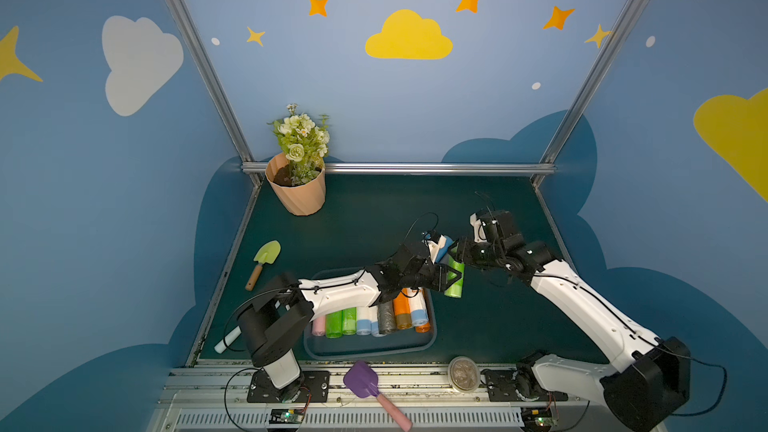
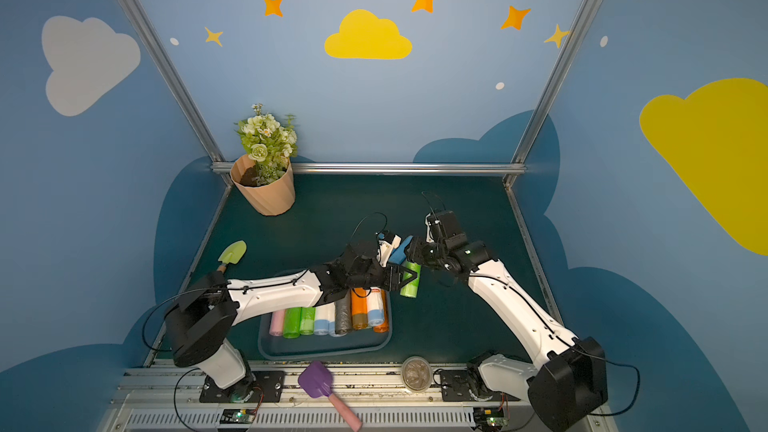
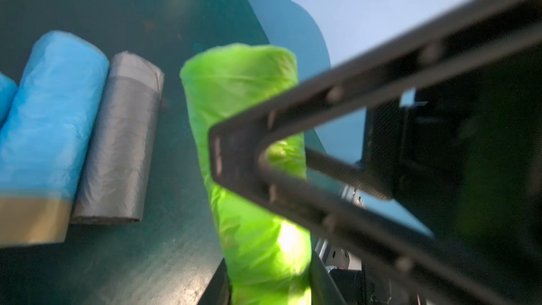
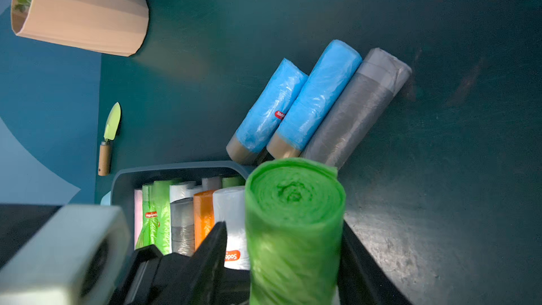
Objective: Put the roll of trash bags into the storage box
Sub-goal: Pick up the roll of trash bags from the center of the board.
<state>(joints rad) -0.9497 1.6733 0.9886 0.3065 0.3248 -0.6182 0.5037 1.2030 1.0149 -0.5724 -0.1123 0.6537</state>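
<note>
A bright green roll of trash bags (image 1: pixel 454 285) (image 2: pixel 410 283) hangs just past the far right corner of the storage box (image 1: pixel 370 354) (image 2: pixel 324 353). My left gripper (image 1: pixel 455 278) (image 3: pixel 269 286) is shut on it, both fingers pressed against the plastic (image 3: pixel 243 107). My right gripper (image 1: pixel 455 258) (image 4: pixel 284 259) straddles the same roll (image 4: pixel 293 215) from the other side, open, with a gap at one finger (image 4: pixel 211 253). The box (image 4: pixel 176 167) holds several rolls side by side.
Two blue rolls (image 4: pixel 271 110) (image 4: pixel 319 95) and a grey roll (image 4: pixel 357 107) lie on the mat behind the grippers. A peach flowerpot (image 1: pixel 297 191) stands at the far left, with a green trowel (image 1: pixel 264 261) nearer. A purple scoop (image 1: pixel 365 382) and a round dish (image 1: pixel 463 374) rest on the front rail.
</note>
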